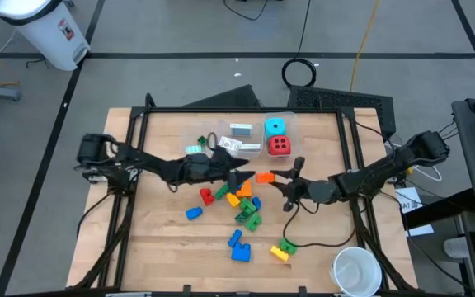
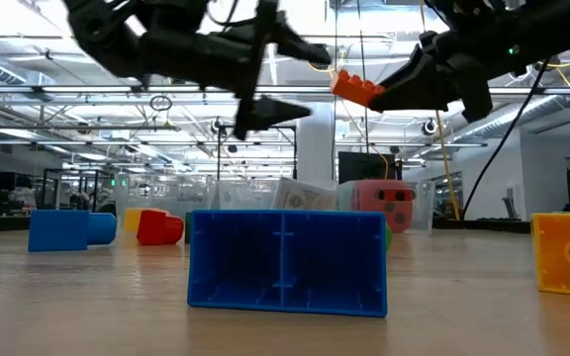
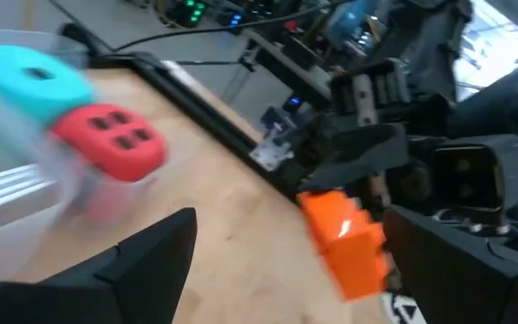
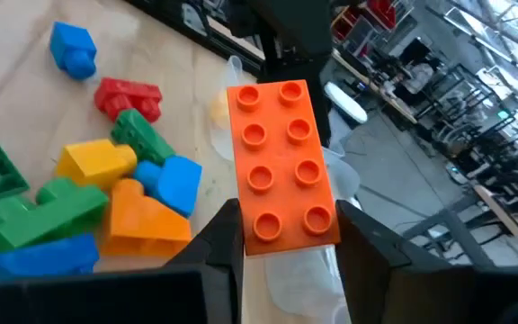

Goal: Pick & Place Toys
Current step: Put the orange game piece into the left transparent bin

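On your left, the left hand (image 1: pixel 236 171) hangs above the middle of the worktop (image 1: pixel 155 239) with its fingers spread wide and nothing between them, its tips pointing toward the right hand (image 1: pixel 277 183). Behind it you have the clear bins (image 1: pixel 250 138), holding white cards (image 1: pixel 240 129), a cyan die (image 1: pixel 275 127) and a red die (image 1: pixel 279 146). Below the left hand, loose bricks lie in a cluster: a blue one (image 1: pixel 193 214) furthest left, a red one (image 1: pixel 207 195) beside it, then yellow, orange and green pieces bunched together (image 1: pixel 246 206), with a blue brick (image 1: pixel 238 247) and a yellow one (image 1: pixel 280 250) nearer the front edge. Just right of the left hand's tips, the orange brick (image 1: pixel 265 176) is up off the worktop, clamped by the right hand, studs facing that arm's wrist camera. At the front right corner stands a white cup (image 1: pixel 356 271)
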